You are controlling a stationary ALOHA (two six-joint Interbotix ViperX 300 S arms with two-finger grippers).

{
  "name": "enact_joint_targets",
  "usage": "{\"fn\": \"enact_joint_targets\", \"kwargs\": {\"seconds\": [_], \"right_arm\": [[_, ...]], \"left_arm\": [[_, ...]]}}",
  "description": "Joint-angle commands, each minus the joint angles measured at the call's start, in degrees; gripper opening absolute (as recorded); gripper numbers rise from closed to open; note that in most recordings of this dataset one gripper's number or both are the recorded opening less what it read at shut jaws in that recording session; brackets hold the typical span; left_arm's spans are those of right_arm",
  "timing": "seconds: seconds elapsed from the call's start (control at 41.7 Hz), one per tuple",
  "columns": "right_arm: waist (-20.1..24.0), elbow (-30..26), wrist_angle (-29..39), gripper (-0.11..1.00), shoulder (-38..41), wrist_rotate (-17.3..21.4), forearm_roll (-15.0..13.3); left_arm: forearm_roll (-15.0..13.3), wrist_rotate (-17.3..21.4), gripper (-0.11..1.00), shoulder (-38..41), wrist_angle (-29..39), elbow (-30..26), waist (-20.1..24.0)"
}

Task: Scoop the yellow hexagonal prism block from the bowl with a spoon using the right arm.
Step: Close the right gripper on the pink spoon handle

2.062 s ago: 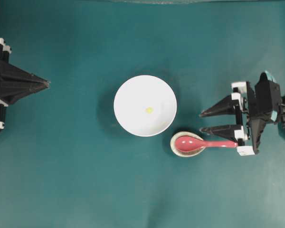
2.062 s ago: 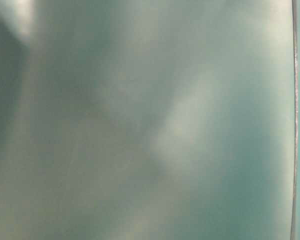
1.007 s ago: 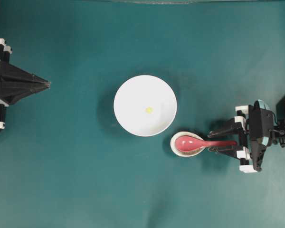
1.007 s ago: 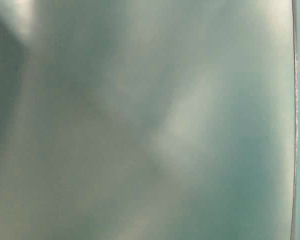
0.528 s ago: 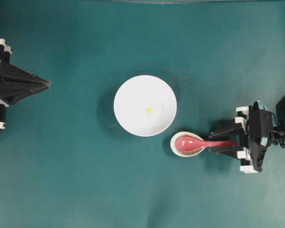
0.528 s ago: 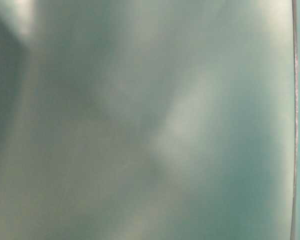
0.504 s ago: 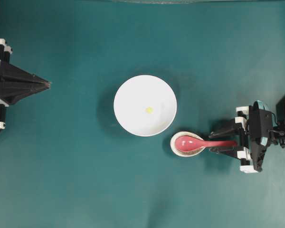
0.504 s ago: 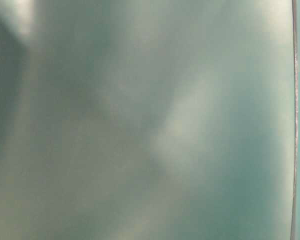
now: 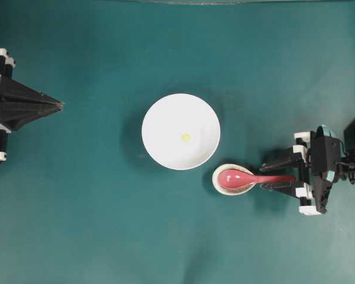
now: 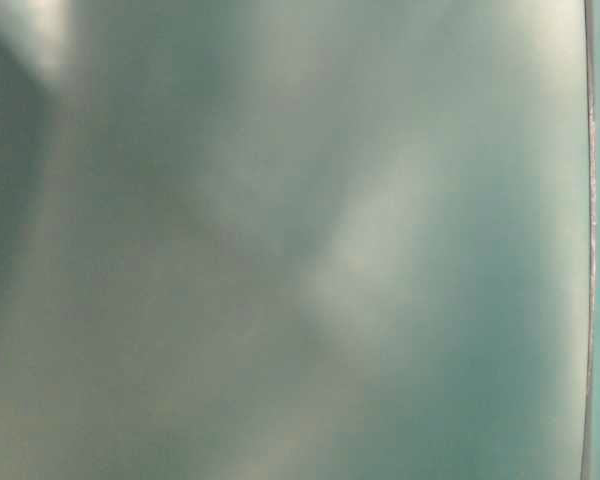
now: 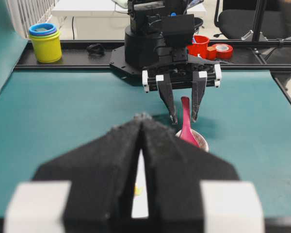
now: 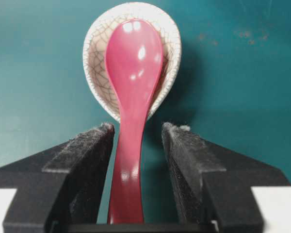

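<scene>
Overhead view: bowl [image 9: 180, 131] sits mid-table w/ the block [image 9: 186, 137] inside, just right of its centre. Spoon rest [image 9: 232, 180] lies just below-right of the bowl, close but apart. Spoon [image 9: 253, 178] has its scoop in the rest, handle running right, off the rest. Right gripper [image 9: 271, 175] sits at the handle end, one finger either side of it (gaps both sides in the wrist view). Left gripper [image 9: 58, 105] is far left, well apart from the bowl.
</scene>
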State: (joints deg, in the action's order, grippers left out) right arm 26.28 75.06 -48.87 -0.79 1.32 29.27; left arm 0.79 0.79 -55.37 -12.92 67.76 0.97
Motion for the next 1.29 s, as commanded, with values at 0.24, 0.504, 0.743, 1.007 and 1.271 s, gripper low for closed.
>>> {"fn": "enact_joint_targets", "kwargs": {"seconds": [0.24, 0.504, 0.743, 1.007, 1.271], "right_arm": [[0.26, -0.18, -0.53, 0.44, -0.53, -0.35, -0.09], [0.26, -0.35, -0.7, 0.23, -0.79, -1.32, -0.09], [0.26, -0.7, -0.26, 0.23, -3.52, -2.81, -0.18], [-0.09, -0.7, 1.76, 0.23, -9.49, -6.24, -0.09], [-1.05, -0.88, 6.33, 0.23, -16.44, -9.58, -0.18]], "left_arm": [[0.18, 0.0, 0.0, 0.44, -0.26, -1.14, 0.09], [0.18, 0.09, 0.0, 0.44, -0.26, -1.14, 0.09], [0.26, 0.09, 0.0, 0.53, -0.18, -1.14, 0.09], [0.26, 0.09, 0.0, 0.44, -0.18, -1.14, 0.09], [0.26, 0.09, 0.0, 0.44, -0.18, -1.14, 0.09]]}}
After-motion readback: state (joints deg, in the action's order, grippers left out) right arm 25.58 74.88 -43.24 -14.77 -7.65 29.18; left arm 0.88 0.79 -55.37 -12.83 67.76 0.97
